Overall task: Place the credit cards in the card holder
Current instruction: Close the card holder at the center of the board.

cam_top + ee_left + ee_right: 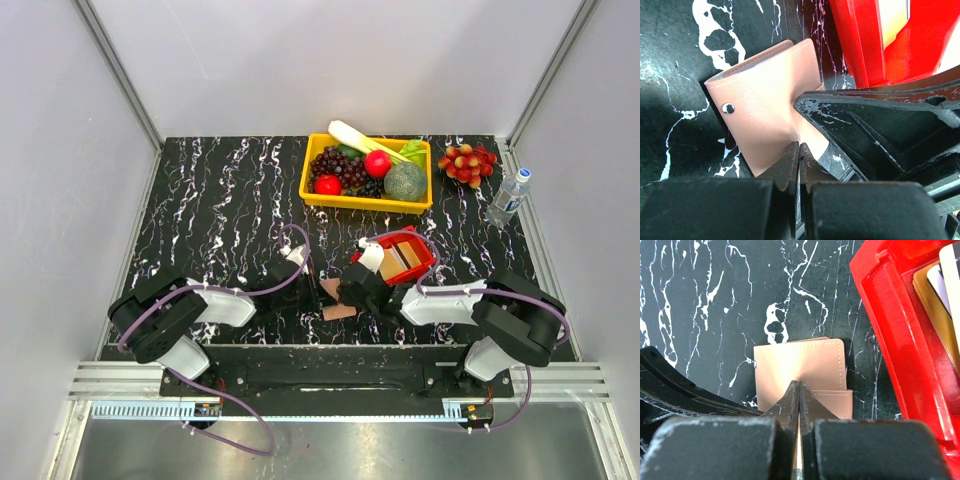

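The salmon-pink card holder (338, 311) lies on the black marble table between the two arms. In the left wrist view the card holder (760, 95) shows its metal snap, and my left gripper (799, 149) is shut, pinching its near edge. In the right wrist view my right gripper (798, 386) is shut on a flap of the card holder (800, 360), whose leather puckers at the tips. In the top view the left gripper (316, 290) and right gripper (352, 296) meet over it. The credit cards (936, 307), tan and white, lie in the red tray (895, 325).
The red tray (425, 266) sits just right of the wallet. A yellow bin (312, 176) of fruit and vegetables stands at the back, with a bunch of red grapes (468, 162) and a water bottle (509, 198) to its right.
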